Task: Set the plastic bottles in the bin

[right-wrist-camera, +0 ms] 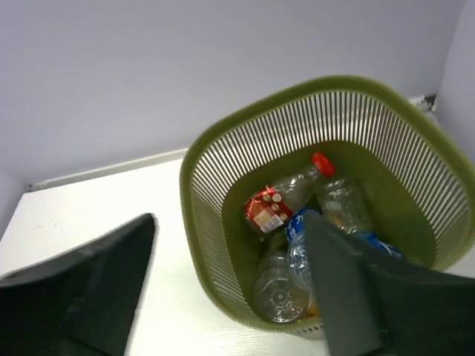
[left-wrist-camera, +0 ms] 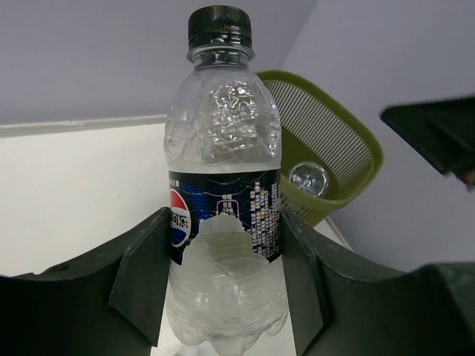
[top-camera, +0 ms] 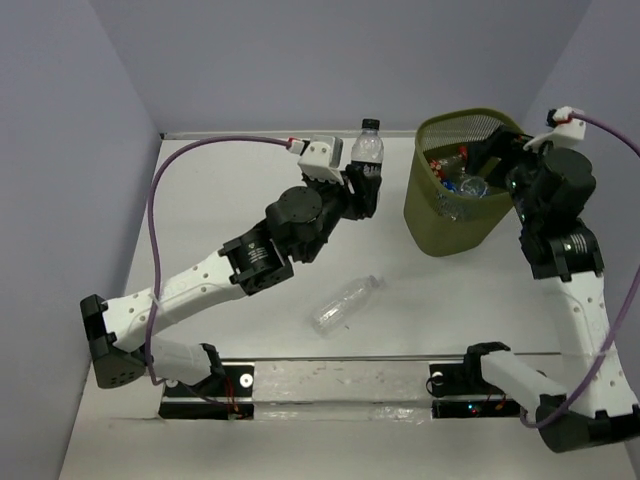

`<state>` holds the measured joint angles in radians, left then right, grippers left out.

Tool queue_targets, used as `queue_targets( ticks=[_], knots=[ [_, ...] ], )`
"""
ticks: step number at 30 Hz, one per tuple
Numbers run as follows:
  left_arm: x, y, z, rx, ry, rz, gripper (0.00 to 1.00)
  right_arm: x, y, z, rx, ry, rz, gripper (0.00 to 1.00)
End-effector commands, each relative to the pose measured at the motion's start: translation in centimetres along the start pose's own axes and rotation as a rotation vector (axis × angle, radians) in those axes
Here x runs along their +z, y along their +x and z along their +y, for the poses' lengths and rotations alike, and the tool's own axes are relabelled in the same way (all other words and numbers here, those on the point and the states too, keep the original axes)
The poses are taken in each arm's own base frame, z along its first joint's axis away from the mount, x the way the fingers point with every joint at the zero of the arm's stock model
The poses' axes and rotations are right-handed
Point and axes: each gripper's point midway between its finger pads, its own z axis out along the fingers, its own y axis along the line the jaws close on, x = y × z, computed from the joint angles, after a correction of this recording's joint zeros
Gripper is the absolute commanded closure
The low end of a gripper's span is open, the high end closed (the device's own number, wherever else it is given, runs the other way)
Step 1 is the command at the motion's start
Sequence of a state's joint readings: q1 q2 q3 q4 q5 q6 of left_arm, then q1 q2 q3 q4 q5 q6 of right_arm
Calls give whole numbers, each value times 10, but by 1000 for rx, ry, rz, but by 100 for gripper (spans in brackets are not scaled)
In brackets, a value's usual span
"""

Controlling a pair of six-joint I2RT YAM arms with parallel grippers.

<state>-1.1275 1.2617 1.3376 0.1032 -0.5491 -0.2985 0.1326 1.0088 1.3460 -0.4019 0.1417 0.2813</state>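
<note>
My left gripper (top-camera: 366,178) is shut on a clear bottle (top-camera: 368,146) with a black cap and a dark blue label, holding it upright left of the bin; in the left wrist view the bottle (left-wrist-camera: 225,193) sits between both fingers (left-wrist-camera: 141,285). The olive-green mesh bin (top-camera: 428,215) stands at the back right and holds several bottles, one red-capped with a red label (right-wrist-camera: 286,199). My right gripper (right-wrist-camera: 230,289) is open and empty over the bin's rim (right-wrist-camera: 194,222). A clear label-less bottle (top-camera: 345,305) lies on its side on the table in the middle.
A purple cable (top-camera: 160,190) loops along the left arm. A black bar with clear plastic (top-camera: 340,385) runs along the near edge between the arm bases. Grey walls close the back and both sides.
</note>
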Motion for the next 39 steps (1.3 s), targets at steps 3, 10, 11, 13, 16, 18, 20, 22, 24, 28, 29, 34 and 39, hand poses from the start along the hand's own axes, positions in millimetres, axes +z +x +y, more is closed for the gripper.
queue_targets(
  ticks=[3,10,11,13,16,18,20,22,24,28,29,34,39],
  knots=[
    [46,-46,-50,-22,147,-105,77,-69,13,25,139,-213,-50,94],
    [116,-52,-101,-25,236,-152,77,-137,43,27,178,-347,-78,100],
    [125,-48,-106,-28,243,-153,77,-144,44,29,177,-368,-81,100],
    [150,-40,-121,-32,268,-153,77,-158,46,31,171,-394,-72,100],
    [181,-30,-134,-41,275,-164,77,-166,52,30,153,-400,-43,100],
    [198,-10,-135,-47,282,-139,75,-168,54,30,142,-402,-35,100],
    [202,-6,-134,-60,303,-136,47,-169,53,29,134,-398,-42,95],
    [204,2,-131,-65,306,-123,22,-169,53,29,128,-400,-41,77],
    [199,-8,-129,-52,307,-138,9,-170,53,31,120,-412,-32,65],
    [182,-43,-130,-39,317,-179,1,-167,60,34,131,-425,0,34],
    [177,-53,-128,-21,316,-191,1,-166,62,35,134,-429,8,25],
    [117,-126,-107,66,265,-253,1,-164,78,24,105,-376,65,10],
    [35,-150,-48,90,153,-249,1,-164,122,37,180,-459,247,4]
  ],
)
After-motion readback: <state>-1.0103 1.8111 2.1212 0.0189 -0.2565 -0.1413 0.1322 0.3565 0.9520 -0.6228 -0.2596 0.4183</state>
